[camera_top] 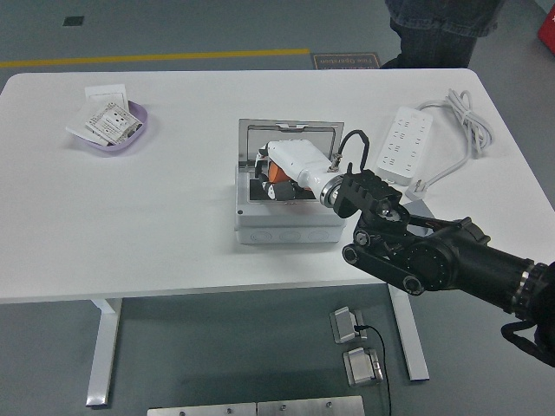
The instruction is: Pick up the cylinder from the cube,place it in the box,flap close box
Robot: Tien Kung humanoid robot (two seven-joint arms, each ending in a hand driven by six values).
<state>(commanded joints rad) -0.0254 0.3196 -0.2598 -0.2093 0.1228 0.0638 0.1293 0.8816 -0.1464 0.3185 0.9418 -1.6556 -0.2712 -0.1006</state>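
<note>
A grey box stands at the table's middle with its lid tilted up at the back. My right hand, white with black fingers, is low inside the box's opening, curled around an orange cylinder. The black right arm comes in from the lower right. The cube is hidden behind that arm. My left arm does not show.
A purple bowl with paper packets sits at the far left. A white power strip with its cable lies at the right. A person stands beyond the far right edge of the table.
</note>
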